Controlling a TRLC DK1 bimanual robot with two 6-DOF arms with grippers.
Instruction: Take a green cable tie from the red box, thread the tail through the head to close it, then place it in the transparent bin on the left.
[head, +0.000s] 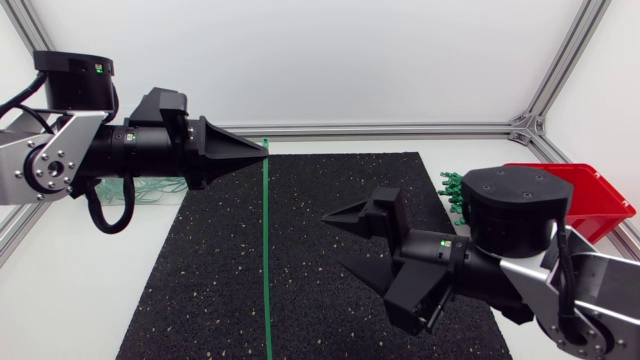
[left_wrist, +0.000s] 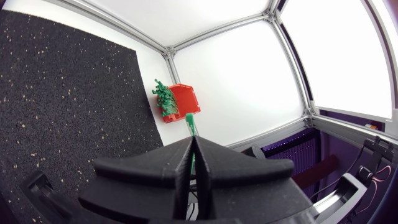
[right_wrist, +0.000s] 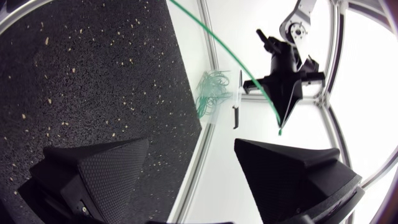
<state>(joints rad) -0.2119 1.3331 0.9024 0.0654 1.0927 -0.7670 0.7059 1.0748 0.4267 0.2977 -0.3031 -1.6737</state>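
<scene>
One long green cable tie (head: 266, 250) pinched in the black left gripper (head: 262, 152); right gripper (head: 336, 240) gapes wide, empty; one red plastic box (head: 590, 195) at the tabletop's right edge.

Smooth red plastic box (head: 590, 195), rough mat (head: 220, 280)

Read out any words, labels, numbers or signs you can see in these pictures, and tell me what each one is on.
None: no words, numbers or signs can be read in any view.
The red box, the black mat and the green cable tie show no print.
The small green spots on the left arm and the right arm are lights, not characters.
</scene>
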